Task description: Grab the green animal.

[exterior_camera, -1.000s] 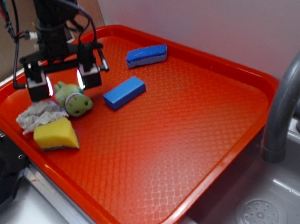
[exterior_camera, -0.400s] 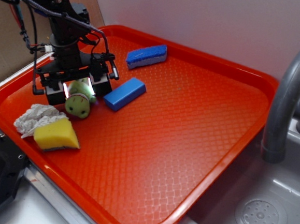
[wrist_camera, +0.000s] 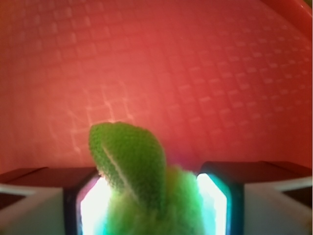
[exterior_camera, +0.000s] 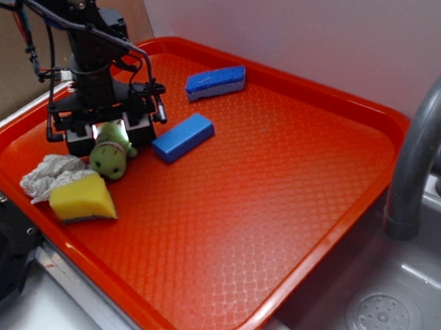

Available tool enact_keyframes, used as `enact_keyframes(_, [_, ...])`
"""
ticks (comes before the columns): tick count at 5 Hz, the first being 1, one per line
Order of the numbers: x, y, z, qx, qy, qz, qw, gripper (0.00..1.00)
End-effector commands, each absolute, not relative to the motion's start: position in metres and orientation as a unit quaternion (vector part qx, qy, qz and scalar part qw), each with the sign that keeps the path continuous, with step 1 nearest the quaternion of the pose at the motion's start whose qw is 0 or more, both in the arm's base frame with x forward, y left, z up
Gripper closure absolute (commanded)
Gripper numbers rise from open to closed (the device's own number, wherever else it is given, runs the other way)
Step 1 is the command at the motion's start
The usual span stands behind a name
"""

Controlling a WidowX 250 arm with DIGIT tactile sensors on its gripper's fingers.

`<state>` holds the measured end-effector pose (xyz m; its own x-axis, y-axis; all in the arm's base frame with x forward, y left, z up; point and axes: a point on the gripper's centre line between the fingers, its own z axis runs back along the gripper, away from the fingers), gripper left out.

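**Pincer clamped around a green plush animal on an orange tray**

Seen from the outside view: a wide orange tray [exterior_camera: 278,215] with a waffle-textured floor, set beside a sink with a grey faucet [exterior_camera: 424,150] at the right edge. At the tray's left end, a black pincer [exterior_camera: 105,131] reaching down from above, its 2 fingers pressed against either side of the green animal [exterior_camera: 111,152]. Body of the toy caught between the fingers, round head poking out below and toward the camera, near the tray floor; contact with the floor not clear. Just in front of the toy, a crumpled white cloth [exterior_camera: 52,173] and a yellow sponge [exterior_camera: 82,198]. Just to its right, a blue block [exterior_camera: 182,137]; farther back, a blue and white sponge [exterior_camera: 215,81].

Seen from the wrist view: fuzzy lime-green plush [wrist_camera: 137,176] filling the gap between the 2 lit finger pads [wrist_camera: 212,200], a stubby limb sticking up in the middle.

Likely light and very soft, squashing under pressure, with a fuzzy surface giving good friction and no risk of breakage. Best held across the thick middle of the body, not by a limb, which would probably fold and slip out. Present hold apparently on the body, though only partly visible.
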<state>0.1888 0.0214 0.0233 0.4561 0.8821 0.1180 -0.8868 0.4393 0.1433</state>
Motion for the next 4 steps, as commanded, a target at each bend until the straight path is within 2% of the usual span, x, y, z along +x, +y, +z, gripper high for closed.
enact_keyframes(1, [0.220, 0.043, 0.110, 0.020, -0.025, 0.370, 0.929, 1.00])
enact_keyframes(2, [0.235, 0.036, 0.145, -0.016, -0.036, 0.251, 0.967, 1.00])
enact_keyframes(3, [0.243, 0.016, 0.172, -0.020, -0.029, 0.129, 0.991, 1.00])
enact_keyframes(4, [0.241, 0.000, 0.192, -0.043, -0.060, 0.052, 0.996, 1.00])
